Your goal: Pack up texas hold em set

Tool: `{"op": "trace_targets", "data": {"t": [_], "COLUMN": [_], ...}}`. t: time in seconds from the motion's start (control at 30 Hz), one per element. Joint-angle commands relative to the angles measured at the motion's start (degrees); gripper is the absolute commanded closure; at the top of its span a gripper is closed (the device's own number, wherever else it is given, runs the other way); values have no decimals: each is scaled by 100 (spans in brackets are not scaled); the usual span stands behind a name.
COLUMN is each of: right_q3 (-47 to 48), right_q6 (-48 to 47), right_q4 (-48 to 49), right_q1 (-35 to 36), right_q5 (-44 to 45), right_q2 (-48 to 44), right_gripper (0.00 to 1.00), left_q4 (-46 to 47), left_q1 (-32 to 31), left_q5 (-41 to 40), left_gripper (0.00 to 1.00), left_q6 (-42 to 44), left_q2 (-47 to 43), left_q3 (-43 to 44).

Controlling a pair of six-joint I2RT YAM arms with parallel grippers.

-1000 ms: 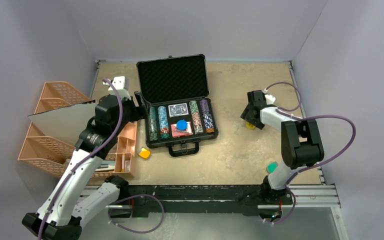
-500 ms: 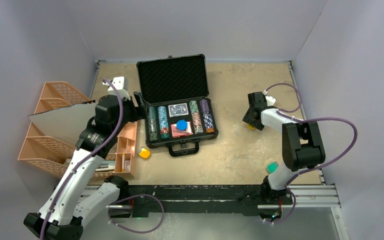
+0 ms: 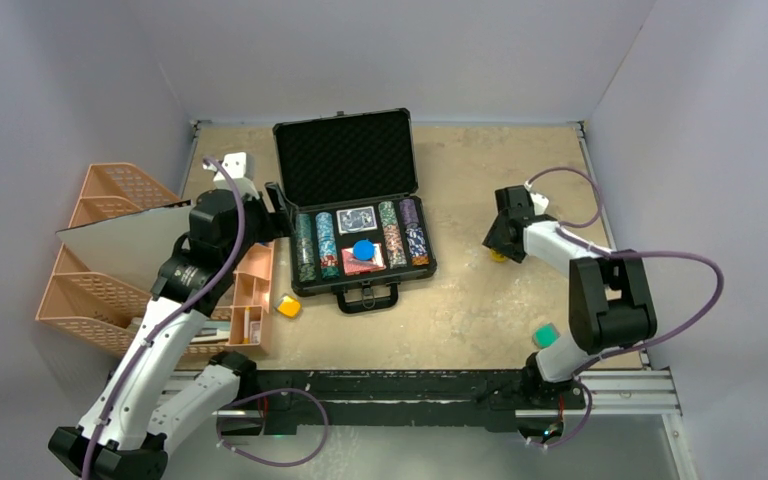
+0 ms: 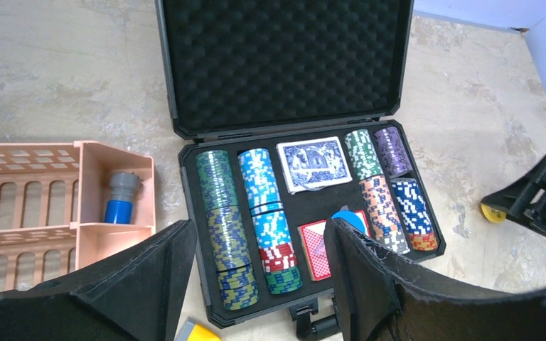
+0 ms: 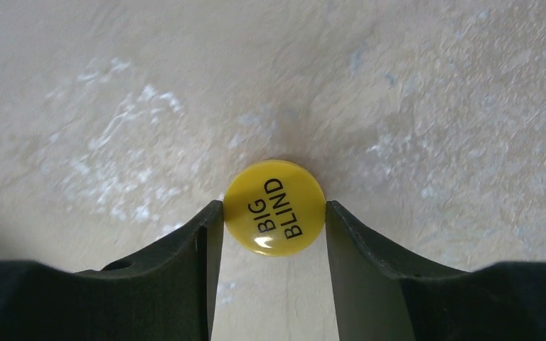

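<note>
The black briefcase (image 3: 400, 262) lies open at the table's middle, its foam lid (image 3: 345, 160) up. It holds chip stacks (image 4: 224, 227), a blue card deck (image 4: 313, 163), a red card deck (image 4: 316, 249) and a blue round button (image 3: 363, 250). My left gripper (image 4: 259, 234) is open and empty, hovering at the case's left edge; it also shows in the top view (image 3: 278, 215). My right gripper (image 5: 274, 213) sits low on the table right of the case, its fingertips touching both sides of a yellow "BIG BLIND" button (image 5: 275, 207); the button also shows in the top view (image 3: 498, 256).
A small yellow block (image 3: 288, 306) lies by the case's front left corner. A small green block (image 3: 544, 335) lies near the right arm's base. An orange divided organiser (image 3: 110, 250) stands at the left, with a blue and grey cylinder (image 4: 121, 199) in one compartment.
The right arm has shifted slightly, its elbow moving right and down, while the gripper stays at the yellow button. The left arm has not moved.
</note>
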Motion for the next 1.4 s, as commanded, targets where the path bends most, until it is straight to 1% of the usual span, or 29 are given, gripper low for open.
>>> {"op": "trace_targets", "data": {"t": [0.0, 0.13, 0.23, 0.3, 0.37, 0.47, 0.57, 0.73, 0.93, 1.23, 1.3, 1.37], "right_q3": [135, 524, 851, 1086, 1228, 1504, 2065, 3138, 4124, 4944, 5062, 5073], "right_q6": [-87, 67, 243, 369, 439, 441, 344, 48, -325, -501, -494, -493], "right_q4": [-316, -557, -612, -534, -186, 276, 403, 202, 37, -422, -514, -543], "right_q1": [407, 1177, 1952, 2434, 2850, 3317, 3630, 4000, 4127, 4126, 4132, 4131], "right_q5": [-150, -8, 125, 232, 227, 246, 286, 570, 921, 1013, 1031, 945], "right_q2": [-664, -870, -874, -818, -753, -490, 140, 1187, 2007, 2797, 2898, 2899], "right_gripper": [51, 51, 51, 51, 52, 52, 52, 52, 51, 50, 48, 45], "left_q4": [149, 173, 160, 166, 172, 177, 177, 184, 151, 166, 156, 143], "left_q1": [172, 197, 206, 206, 206, 206, 206, 206, 206, 206, 206, 206], "left_q5": [-16, 60, 55, 48, 39, 42, 39, 39, -32, -89, -55, -42], "left_gripper": [31, 31, 31, 31, 31, 31, 31, 31, 31, 31, 31, 31], "left_q6": [-22, -16, -16, -16, -16, -16, -16, -20, -11, 18, 19, 28], "left_q2": [-74, -62, -69, -76, -78, -69, -38, -15, 20, 9, 48, 74], "left_q3": [3, -9, -7, -7, -13, -24, -24, -19, -14, -23, -17, 4]}}
